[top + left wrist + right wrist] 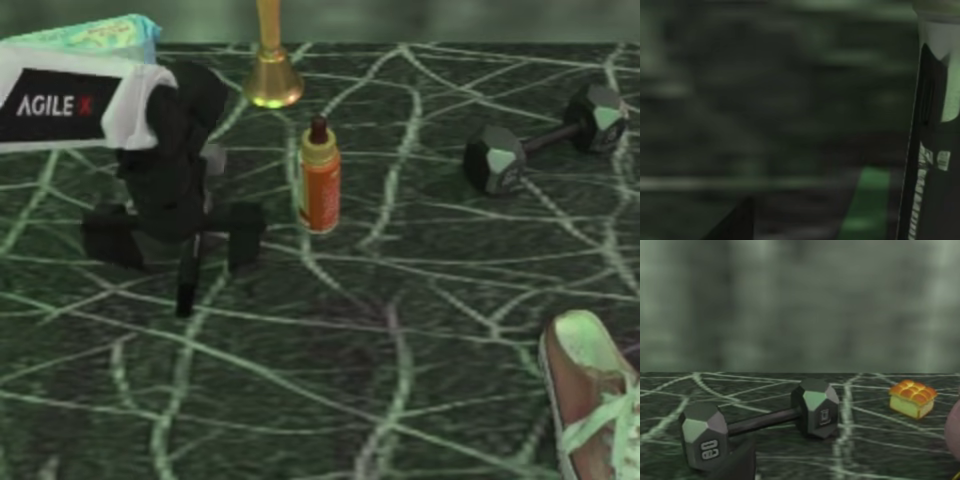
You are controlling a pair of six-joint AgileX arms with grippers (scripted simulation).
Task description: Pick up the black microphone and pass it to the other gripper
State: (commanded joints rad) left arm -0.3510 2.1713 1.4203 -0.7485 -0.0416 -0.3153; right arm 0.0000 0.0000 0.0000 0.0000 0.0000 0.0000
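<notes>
A: Black on black at the table's left: my left gripper (180, 235) hangs over the mic (187, 280), its two fingers spread wide, one on each side of the stick's upper end.

B: Has it got hold of anything?

A: Nothing yet, as far as the top view tells. The fingers stand well apart and the mic's lower end pokes out below them, lying on the green-veined table (420, 400). Its head is hidden under the wrist.

B: And the left wrist view?

A: Mostly blur, with a dark slim body running up one edge (930, 150), very close to the lens. Probably the mic, though I can't be sure.

B: How will it handle?

A: I'd judge it light, stiff and smooth, so it could roll or slide between the pads. Best to close across the handle near its middle, leaving one end free for the right gripper to take.

B: What lies further right?

A: An orange bottle (320, 180) just beside the gripper, a brass bell (272, 75) behind it, then a dumbbell (545, 140) and a shoe (590, 400) at the right edge.

B: The right gripper?

A: Out of the top view, parked; I cannot tell its fingers. Its wrist camera faces the dumbbell (760, 422) and a bread loaf (912, 397)
</notes>
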